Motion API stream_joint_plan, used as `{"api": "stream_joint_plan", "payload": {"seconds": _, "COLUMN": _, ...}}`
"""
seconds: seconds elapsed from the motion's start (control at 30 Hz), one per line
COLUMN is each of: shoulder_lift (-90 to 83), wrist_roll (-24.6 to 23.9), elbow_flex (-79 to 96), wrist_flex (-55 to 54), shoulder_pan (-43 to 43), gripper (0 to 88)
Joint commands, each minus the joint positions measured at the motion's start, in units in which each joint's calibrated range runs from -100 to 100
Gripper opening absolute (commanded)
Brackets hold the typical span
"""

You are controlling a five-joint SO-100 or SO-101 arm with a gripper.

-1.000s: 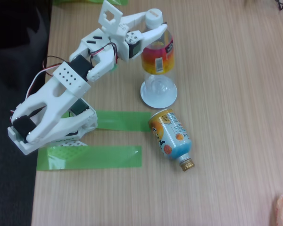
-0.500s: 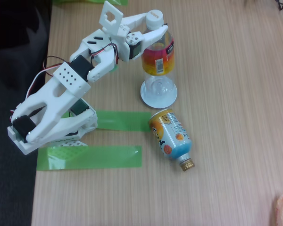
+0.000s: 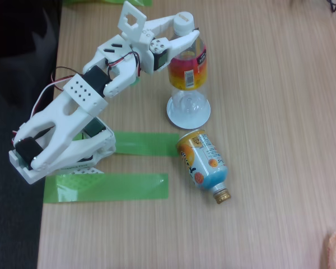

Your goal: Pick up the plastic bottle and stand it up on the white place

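Bottle: your plastic bottle (image 3: pixel 187 70) stands upright on the white place (image 3: pixel 189 115) (upper centre of the frame).
Gripper: your gripper (image 3: pixel 186 29) clasps its neck.

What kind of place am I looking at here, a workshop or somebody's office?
Probably an office or hobby desk used for robot practice: a pale wood-grain table, strips of green tape marking spots, and a small white plastic arm whose gripper holds a clear plastic bottle.

The clear plastic bottle (image 3: pixel 187 70), white cap, red-yellow label, stands upright on the round white disc (image 3: pixel 189 115) on the table.
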Motion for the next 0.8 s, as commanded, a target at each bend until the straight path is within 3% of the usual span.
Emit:
{"api": "stream_joint_plan", "payload": {"seconds": 0.0, "shoulder_lift": -0.16, "wrist_roll": 0.33, "elbow_flex": -0.16, "wrist_flex": -0.74, "shoulder_pan": -0.15, "gripper": 10.4}}
{"api": "stream_joint_plan", "payload": {"seconds": 0.77, "shoulder_lift": 3.45, "wrist_roll": 0.33, "elbow_flex": -0.43, "wrist_flex": -0.83, "shoulder_pan": 0.3, "gripper": 10.6}}
